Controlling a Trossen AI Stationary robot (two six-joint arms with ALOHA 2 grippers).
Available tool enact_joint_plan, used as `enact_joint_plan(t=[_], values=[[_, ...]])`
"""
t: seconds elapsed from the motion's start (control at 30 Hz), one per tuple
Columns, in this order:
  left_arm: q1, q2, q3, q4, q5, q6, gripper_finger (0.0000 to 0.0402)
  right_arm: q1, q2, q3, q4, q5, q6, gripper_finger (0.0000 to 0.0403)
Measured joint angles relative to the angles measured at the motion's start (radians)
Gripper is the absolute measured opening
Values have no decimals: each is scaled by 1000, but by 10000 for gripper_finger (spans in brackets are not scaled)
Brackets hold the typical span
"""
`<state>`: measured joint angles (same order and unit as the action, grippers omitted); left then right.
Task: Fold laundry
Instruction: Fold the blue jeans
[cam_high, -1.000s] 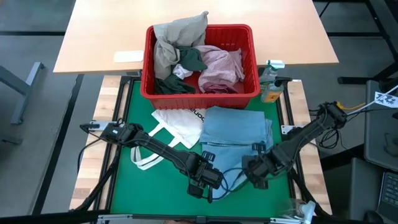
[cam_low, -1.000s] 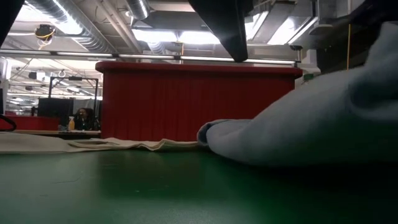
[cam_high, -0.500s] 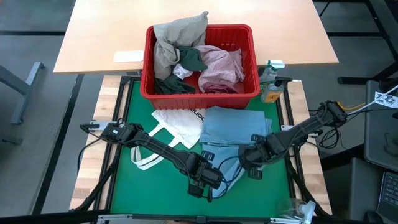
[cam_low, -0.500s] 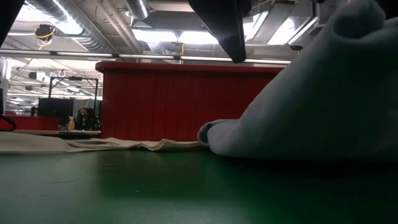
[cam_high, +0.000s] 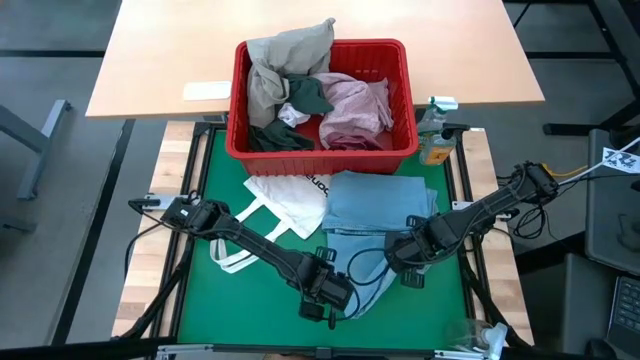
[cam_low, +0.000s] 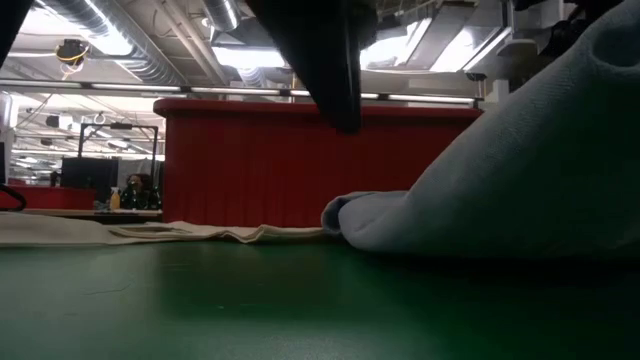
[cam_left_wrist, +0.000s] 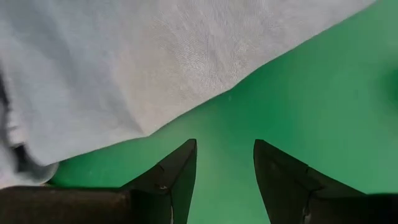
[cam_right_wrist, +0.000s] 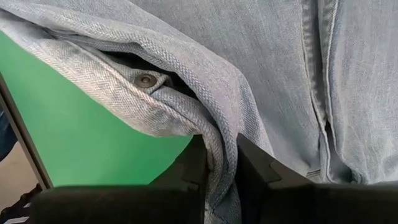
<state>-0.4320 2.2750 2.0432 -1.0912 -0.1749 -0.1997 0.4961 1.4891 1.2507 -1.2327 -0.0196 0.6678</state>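
While the light blue garment (cam_high: 375, 220) lies on the green mat (cam_high: 215, 290) at six o'clock from the red basket (cam_high: 322, 150), the right gripper (cam_right_wrist: 219, 167) pinches its edge. At the cloth's seven o'clock corner, the left gripper (cam_left_wrist: 224, 167) hovers, fingers apart, empty.

– What surrounds me?
– A grey floor (cam_high: 50, 200) and a pale wooden desk (cam_high: 160, 50).
– And overhead?
– Bright ceiling lights (cam_low: 250, 55), silver ducts (cam_low: 110, 35), a dim workshop behind.
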Motion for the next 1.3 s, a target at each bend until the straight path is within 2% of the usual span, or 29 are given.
enact_joint_plan(t=[0.2,0.37,0.57,0.9,1.13,1.3], values=[[0,2,-79,169,0,21,154,-31,0,0,0,-30,-23,51],[0,2,-106,244,0,27,154,-80,0,0,0,-54,-46,51],[0,2,-107,275,2,102,154,-133,0,0,0,-79,-68,51],[4,2,-107,282,38,106,154,-138,0,0,-1,-105,-90,51],[5,2,-107,307,-14,144,154,-149,0,-1,-3,-107,-90,51],[-6,2,-107,290,-29,80,154,-190,0,-1,-15,-107,-67,51]])
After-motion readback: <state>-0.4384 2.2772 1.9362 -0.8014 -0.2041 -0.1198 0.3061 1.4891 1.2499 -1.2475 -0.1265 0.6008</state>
